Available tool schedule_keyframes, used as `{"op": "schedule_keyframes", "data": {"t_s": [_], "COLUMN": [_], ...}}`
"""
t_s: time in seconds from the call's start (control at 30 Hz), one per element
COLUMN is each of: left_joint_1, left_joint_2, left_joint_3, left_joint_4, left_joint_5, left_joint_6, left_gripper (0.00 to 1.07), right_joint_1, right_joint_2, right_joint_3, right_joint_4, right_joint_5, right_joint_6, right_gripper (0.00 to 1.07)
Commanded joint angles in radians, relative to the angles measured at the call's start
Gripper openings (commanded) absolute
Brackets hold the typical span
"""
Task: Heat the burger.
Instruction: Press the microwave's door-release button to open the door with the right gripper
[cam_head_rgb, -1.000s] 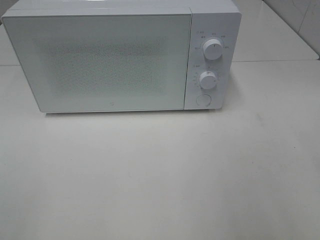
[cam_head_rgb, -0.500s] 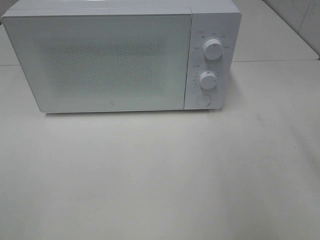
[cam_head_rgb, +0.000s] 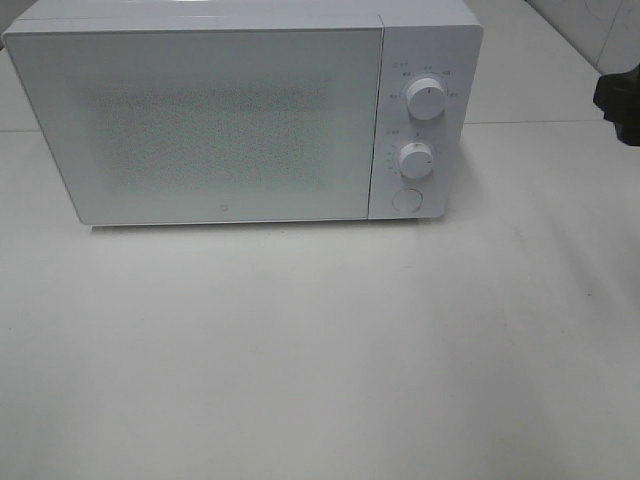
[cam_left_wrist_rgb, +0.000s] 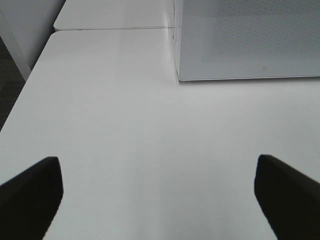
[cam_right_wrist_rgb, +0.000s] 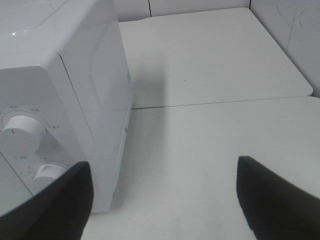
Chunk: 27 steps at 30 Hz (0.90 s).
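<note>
Across the lower half of the exterior high frame the white table (cam_head_rgb: 320, 360) stretched pale and flat. Over it the left gripper (cam_left_wrist_rgb: 160, 200) hung with its dark fingers (cam_left_wrist_rgb: 30, 195) spread wide and nothing between them. The right gripper (cam_right_wrist_rgb: 165, 200) was spread just as wide and held nothing, close beside the control-panel end of the microwave (cam_head_rgb: 230, 110). That white box stood on the table in the upper half of the exterior frame, its frosted door (cam_head_rgb: 200, 125) shut. Right of the door sat an upper knob (cam_head_rgb: 427, 100), a lower knob (cam_head_rgb: 416, 160) and a round button (cam_head_rgb: 406, 199). At the upper right edge a dark arm part (cam_head_rgb: 621, 95) showed. The burger could not be seen in any view.
</note>
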<state>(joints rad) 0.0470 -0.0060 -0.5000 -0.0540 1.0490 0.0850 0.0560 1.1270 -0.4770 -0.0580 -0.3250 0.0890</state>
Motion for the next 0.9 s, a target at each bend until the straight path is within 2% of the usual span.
{"op": "schedule_keyframes", "data": {"t_s": [0.03,0.13,0.23,0.27,0.4,0.43,0.57,0.6,0.7,0.77,0.87,0.9], "left_joint_1": [0.004,0.004,0.004,0.004,0.004,0.004,0.004,0.004,0.004,0.004,0.004,0.004], "left_joint_2": [-0.016,-0.016,-0.016,-0.016,-0.016,-0.016,-0.016,-0.016,-0.016,-0.016,-0.016,-0.016], "left_joint_3": [0.003,0.003,0.003,0.003,0.003,0.003,0.003,0.003,0.003,0.003,0.003,0.003], "left_joint_4": [-0.002,-0.002,-0.002,-0.002,-0.002,-0.002,-0.002,-0.002,-0.002,-0.002,-0.002,-0.002], "left_joint_5": [-0.01,-0.01,-0.01,-0.01,-0.01,-0.01,-0.01,-0.01,-0.01,-0.01,-0.01,-0.01], "left_joint_6": [-0.004,-0.004,-0.004,-0.004,-0.004,-0.004,-0.004,-0.004,-0.004,-0.004,-0.004,-0.004], "left_gripper": [0.96,0.96,0.96,0.96,0.96,0.96,0.96,0.96,0.96,0.96,0.96,0.96], "right_joint_1": [-0.004,0.007,0.055,0.094,0.139,0.174,0.228,0.273,0.312,0.396,0.419,0.459], "right_joint_2": [0.022,0.055,0.096,0.129,0.176,0.203,0.227,0.243,0.258,0.278,0.283,0.295], "right_joint_3": [0.013,0.024,0.026,0.027,0.028,0.028,0.029,0.037,0.046,0.065,0.07,0.076], "right_joint_4": [-0.001,0.004,0.011,0.036,0.1,0.155,0.222,0.285,0.355,0.491,0.525,0.587], "right_joint_5": [-0.062,-0.099,-0.129,-0.15,-0.177,-0.196,-0.235,-0.279,-0.321,-0.386,-0.408,-0.446], "right_joint_6": [-0.008,-0.01,-0.021,-0.032,-0.069,-0.103,-0.169,-0.217,-0.263,-0.344,-0.364,-0.397], "right_gripper": [0.76,0.76,0.76,0.76,0.76,0.76,0.76,0.76,0.76,0.76,0.76,0.76]}}
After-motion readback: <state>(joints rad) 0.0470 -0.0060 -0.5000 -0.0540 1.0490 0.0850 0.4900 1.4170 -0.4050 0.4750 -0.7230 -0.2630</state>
